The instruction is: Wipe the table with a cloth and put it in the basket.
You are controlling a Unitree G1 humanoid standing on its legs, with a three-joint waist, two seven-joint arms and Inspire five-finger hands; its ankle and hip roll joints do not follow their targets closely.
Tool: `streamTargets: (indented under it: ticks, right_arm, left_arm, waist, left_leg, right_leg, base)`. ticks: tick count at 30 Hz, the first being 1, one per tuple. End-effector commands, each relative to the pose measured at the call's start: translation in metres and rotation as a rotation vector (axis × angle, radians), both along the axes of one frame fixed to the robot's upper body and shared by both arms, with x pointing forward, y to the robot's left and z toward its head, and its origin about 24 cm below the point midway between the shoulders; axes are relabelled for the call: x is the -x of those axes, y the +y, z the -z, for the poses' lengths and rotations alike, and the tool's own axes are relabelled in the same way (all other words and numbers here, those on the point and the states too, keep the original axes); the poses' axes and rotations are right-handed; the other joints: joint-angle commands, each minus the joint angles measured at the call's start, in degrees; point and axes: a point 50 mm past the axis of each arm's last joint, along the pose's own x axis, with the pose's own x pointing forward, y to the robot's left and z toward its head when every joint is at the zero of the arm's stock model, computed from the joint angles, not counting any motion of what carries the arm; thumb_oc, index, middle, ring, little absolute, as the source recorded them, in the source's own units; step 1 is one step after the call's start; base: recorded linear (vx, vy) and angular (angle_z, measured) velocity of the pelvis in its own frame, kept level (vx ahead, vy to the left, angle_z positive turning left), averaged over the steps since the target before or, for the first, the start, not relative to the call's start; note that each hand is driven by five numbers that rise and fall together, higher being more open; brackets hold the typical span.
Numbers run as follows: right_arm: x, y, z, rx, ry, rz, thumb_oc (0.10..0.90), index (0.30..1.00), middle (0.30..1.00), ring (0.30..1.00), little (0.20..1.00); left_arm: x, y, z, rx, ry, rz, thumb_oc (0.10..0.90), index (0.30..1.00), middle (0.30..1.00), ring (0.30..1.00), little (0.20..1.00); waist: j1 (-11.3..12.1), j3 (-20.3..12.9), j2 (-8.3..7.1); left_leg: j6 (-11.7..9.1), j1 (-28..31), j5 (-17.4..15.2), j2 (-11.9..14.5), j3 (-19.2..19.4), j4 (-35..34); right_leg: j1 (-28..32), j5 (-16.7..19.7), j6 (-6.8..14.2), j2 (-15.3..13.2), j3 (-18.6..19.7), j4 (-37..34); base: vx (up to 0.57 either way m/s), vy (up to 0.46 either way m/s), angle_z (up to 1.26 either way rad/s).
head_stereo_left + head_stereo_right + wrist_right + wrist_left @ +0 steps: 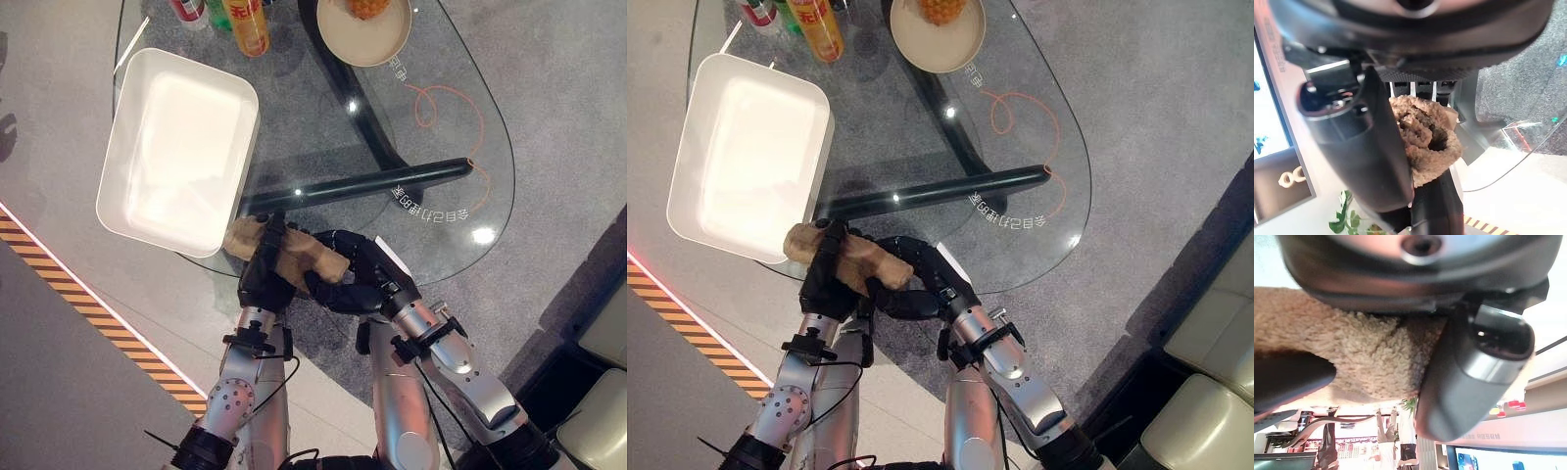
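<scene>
While both hands are gripping the tan cloth (294, 253) at the glass bench's (441, 117) near edge, beside the white basket (176, 147), left hand (263, 279) & right hand (358, 279) are clamping it; advice: keep hold w/ left, release right, lift over basket rim.

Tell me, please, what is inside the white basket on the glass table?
Nothing lies in the white basket; its floor looks bare. The tan cloth is outside it, beside its near corner, held by the left hand and right hand.
</scene>
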Motion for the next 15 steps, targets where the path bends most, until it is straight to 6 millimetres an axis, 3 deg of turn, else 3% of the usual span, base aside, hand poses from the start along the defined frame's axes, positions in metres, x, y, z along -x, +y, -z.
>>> streamTargets:
  ticks: [1,15]
  right_arm:
    - [-0.0010,-0.0374,-0.0663,-0.319,-0.304,0.209,0.800,0.900,0.900,0.900,0.900]
    - [0.0025,-0.0432,-0.0699,-0.420,-0.331,0.293,0.800,0.900,0.900,0.900,0.900]
  left_arm:
    - [0.0217,0.0126,-0.0369,0.048,-0.250,-0.037,0.100,0.300,0.300,0.300,0.200]
    - [0.0220,0.0091,-0.0385,0.058,-0.252,-0.049,0.100,0.300,0.300,0.300,0.200]
  waist:
    - [1.09,-1.46,0.68]
    - [0.75,-1.46,0.81]
  left_leg:
    - [5.26,-0.61,4.49,-3.80,4.80,-4.93]
    - [5.37,-0.77,4.44,-3.67,5.18,-5.12]
  right_leg:
    - [1.02,0.56,-2.27,6.04,-1.30,0.23]
    - [0.60,0.52,-2.39,6.12,-1.11,0.30]
  base:
    - [0.00,0.000,0.00]
    - [0.00,0.000,0.00]
